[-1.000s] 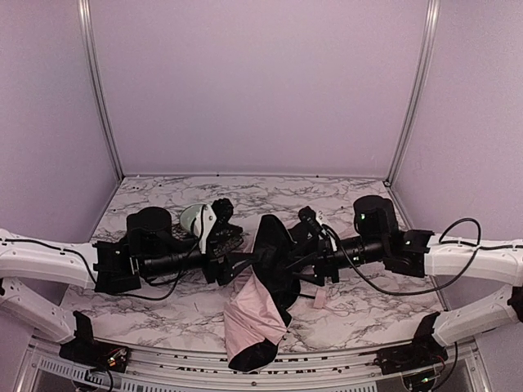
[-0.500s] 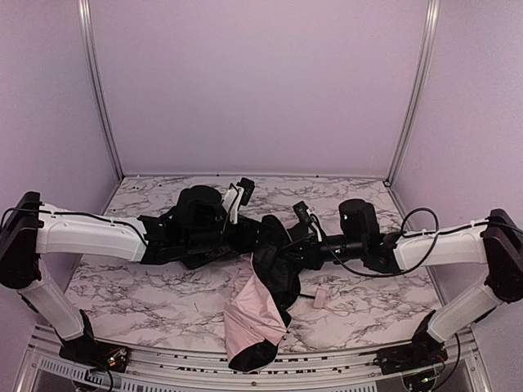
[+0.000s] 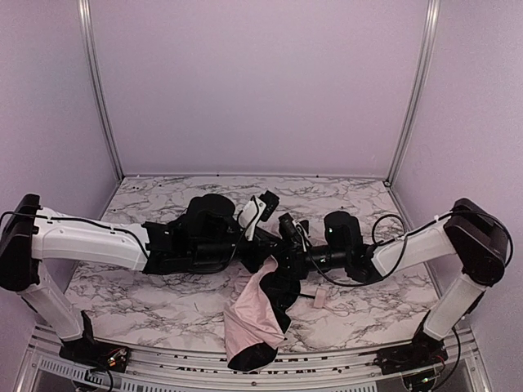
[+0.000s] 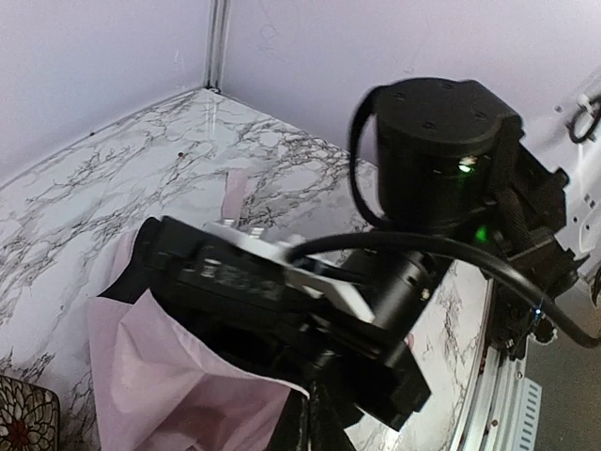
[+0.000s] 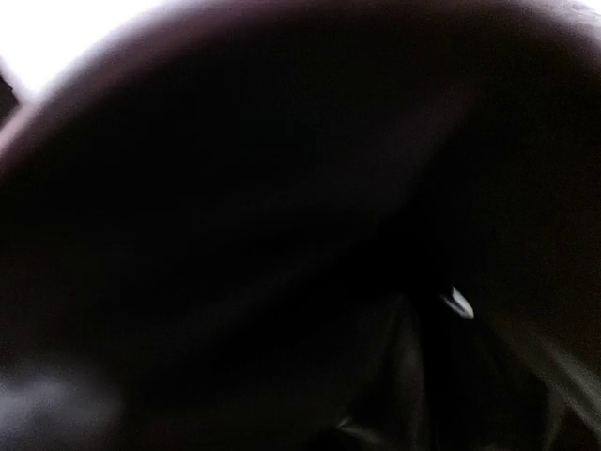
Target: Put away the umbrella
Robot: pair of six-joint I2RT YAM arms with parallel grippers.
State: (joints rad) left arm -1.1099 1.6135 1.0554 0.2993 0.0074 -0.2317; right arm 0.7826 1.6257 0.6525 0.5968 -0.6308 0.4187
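- The umbrella (image 3: pixel 249 314) lies crumpled at the middle of the marble bench (image 3: pixel 163 286). Its pale pink fabric trails toward the near edge and its black lining bunches up at the far end.
- Your left gripper (image 3: pixel 263 238) reaches in from the left to that black bunch. Its jaws are fully closed, with their tips at the edge of the pink fabric, but you cannot tell whether they pinch anything.
- Your right gripper (image 3: pixel 280 255) comes in from the right and meets the same bunch, just beside the left one. Its jaws are closed too, and its wrist view is almost entirely dark.
- A pink strip (image 3: pixel 319 299) lies on the bench, right of the umbrella.
- A floral mat (image 4: pixel 21 425) shows at a corner of the left wrist view, beside the pink fabric.
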